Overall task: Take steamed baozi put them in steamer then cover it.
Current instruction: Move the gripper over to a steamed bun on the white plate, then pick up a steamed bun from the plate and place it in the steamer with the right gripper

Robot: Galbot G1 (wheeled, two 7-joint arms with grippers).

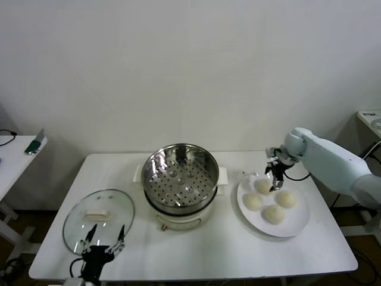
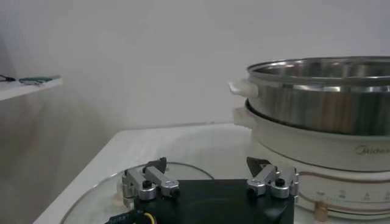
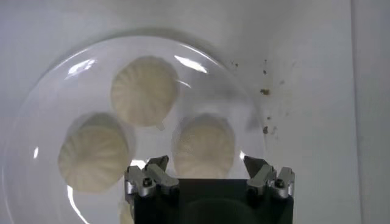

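Observation:
Several cream-white baozi lie on a white plate (image 1: 297, 225) at the right; the far one (image 1: 263, 186) sits under my right gripper (image 1: 275, 179). In the right wrist view that baozi (image 3: 203, 146) lies between the open fingers of the right gripper (image 3: 207, 165), which hovers just above it; two more baozi (image 3: 144, 91) (image 3: 92, 159) show beyond. The steel steamer (image 1: 180, 177) stands open at the table's middle, its perforated tray empty. The glass cover (image 1: 99, 217) lies flat at the left. My left gripper (image 1: 105, 239) is open and empty at the cover's near edge.
The white table's (image 1: 196, 250) front edge runs just behind the left gripper. The steamer's cream base and side handle (image 2: 244, 89) stand close on one side of the left gripper. A side table (image 1: 12, 156) with a small item is at the far left.

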